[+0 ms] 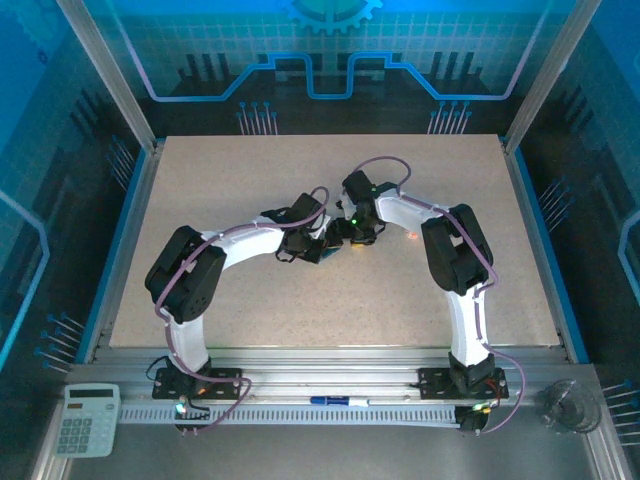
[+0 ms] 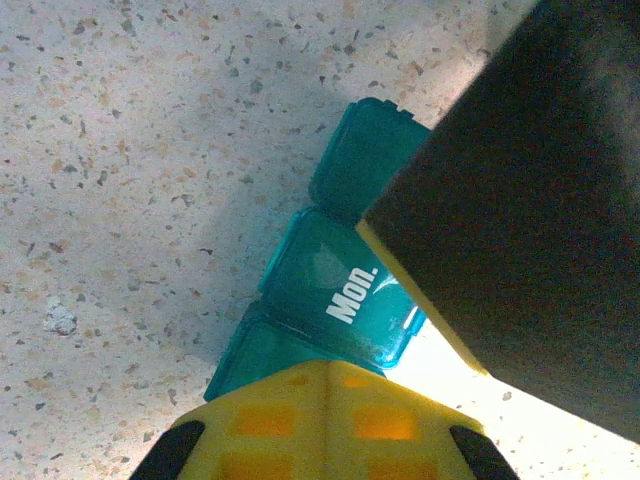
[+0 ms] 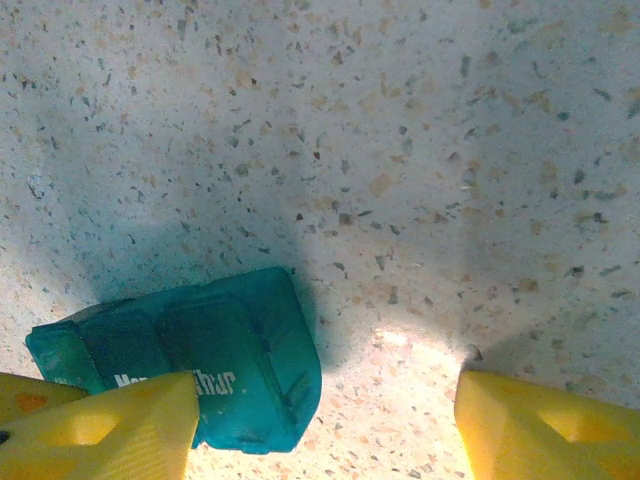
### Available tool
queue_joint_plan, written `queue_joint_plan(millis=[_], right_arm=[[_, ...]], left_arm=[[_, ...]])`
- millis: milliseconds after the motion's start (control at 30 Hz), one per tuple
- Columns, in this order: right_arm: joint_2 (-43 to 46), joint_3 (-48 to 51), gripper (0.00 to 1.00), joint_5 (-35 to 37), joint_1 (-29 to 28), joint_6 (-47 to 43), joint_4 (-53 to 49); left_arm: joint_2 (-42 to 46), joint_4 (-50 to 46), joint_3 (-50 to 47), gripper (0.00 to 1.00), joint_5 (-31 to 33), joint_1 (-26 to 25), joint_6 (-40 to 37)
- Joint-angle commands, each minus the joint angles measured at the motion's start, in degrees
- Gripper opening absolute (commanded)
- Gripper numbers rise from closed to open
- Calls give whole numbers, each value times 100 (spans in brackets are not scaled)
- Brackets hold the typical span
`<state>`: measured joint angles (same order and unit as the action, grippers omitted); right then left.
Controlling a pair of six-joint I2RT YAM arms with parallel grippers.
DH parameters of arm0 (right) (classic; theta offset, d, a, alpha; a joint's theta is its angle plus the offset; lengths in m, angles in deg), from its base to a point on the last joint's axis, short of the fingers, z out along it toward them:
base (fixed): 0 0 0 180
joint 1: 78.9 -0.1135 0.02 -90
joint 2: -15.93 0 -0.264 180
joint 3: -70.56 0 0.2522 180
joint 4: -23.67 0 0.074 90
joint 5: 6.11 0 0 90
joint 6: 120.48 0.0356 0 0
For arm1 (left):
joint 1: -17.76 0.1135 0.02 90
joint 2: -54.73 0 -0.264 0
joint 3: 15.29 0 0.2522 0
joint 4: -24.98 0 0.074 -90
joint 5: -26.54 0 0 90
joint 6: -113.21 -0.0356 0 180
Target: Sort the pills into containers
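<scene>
Presently, with the box [image 2: 320, 270] at centre frame on the surface [image 2: 120, 150], left jaws closed over its lower end and right jaws open beside it, lid opening appears in hand; next, catch a lid lip.

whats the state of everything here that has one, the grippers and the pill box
pill box: on the table, the lids that show look closed
left gripper: shut, its tip over the pill box's edge; whether it grips the box can't be told
right gripper: open, fingers wide apart, one finger in front of the pill box
</scene>
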<state>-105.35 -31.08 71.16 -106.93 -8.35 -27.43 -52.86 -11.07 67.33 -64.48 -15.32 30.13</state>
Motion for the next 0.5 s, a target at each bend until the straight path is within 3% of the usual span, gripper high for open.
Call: queue_joint_plan(millis=[0, 467], right_arm=[[-467, 42, 70, -78, -15, 99, 245], [-503, 7, 70, -69, -9, 119, 210]], left_arm=[[-491, -584, -347, 0, 234, -46, -74], [144, -589, -390, 0, 9, -180, -89]])
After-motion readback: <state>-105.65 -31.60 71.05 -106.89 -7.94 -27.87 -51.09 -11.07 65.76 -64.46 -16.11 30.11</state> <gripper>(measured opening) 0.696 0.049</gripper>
